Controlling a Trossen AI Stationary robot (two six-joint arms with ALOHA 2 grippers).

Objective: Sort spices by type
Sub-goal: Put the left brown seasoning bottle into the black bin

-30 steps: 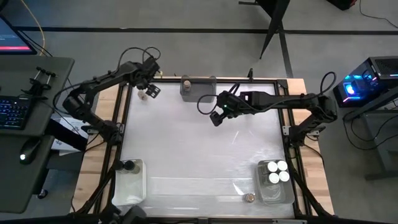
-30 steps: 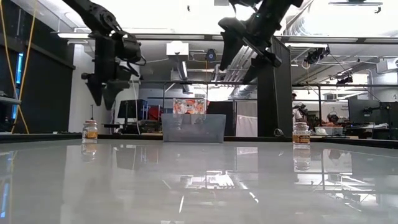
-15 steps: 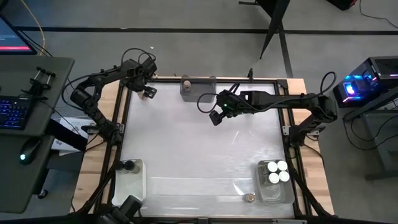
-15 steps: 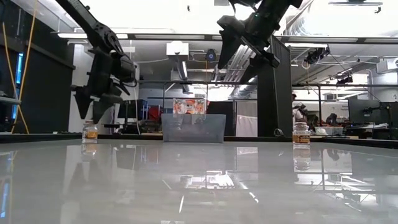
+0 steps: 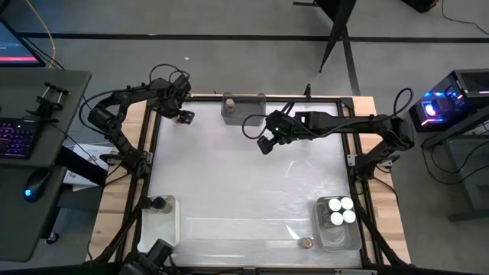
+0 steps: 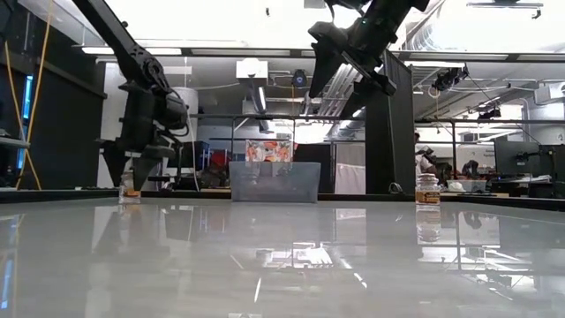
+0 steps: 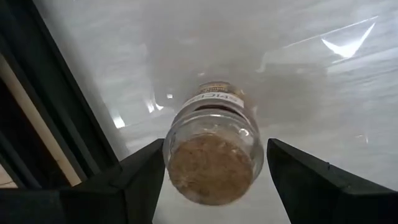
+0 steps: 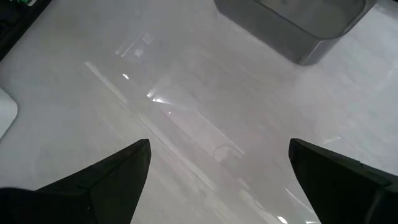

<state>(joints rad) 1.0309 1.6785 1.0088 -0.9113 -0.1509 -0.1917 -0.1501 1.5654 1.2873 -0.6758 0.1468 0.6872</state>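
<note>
A cork-topped spice jar (image 7: pixel 211 163) stands upright on its base at the table's far left corner. My left gripper (image 5: pixel 182 115) is lowered over it, open, with one finger on each side of the jar; in the low view the fingers (image 6: pixel 132 170) hide most of it. My right gripper (image 5: pixel 266 143) hangs open high above the table's middle, near the far edge, over nothing. Another cork-topped jar (image 5: pixel 228 100) sits in the grey bin (image 5: pixel 252 109). Four white-lidded jars (image 5: pixel 339 211) sit in the clear bin (image 5: pixel 336 233). My left gripper comes from above, pointing down, its fingers on either side of the jar's upper body. One finger (image 7: pixel 140 180) lies right beside the glass wall (image 7: pixel 173 146); I cannot tell whether it touches. The jar stands upright on the table.
A dark-lidded jar (image 5: pixel 158 203) stands in the clear bin (image 5: pixel 164 229) at the near left corner. A lone cork-topped jar (image 5: pixel 306 242) stands near the near edge, beside the right bin. The table frame's rail (image 7: pixel 43 124) runs close beside the left gripper.
My left gripper has come down and a little toward the table's left edge, until its open fingers stand around the corner jar. The jar has kept its place.
</note>
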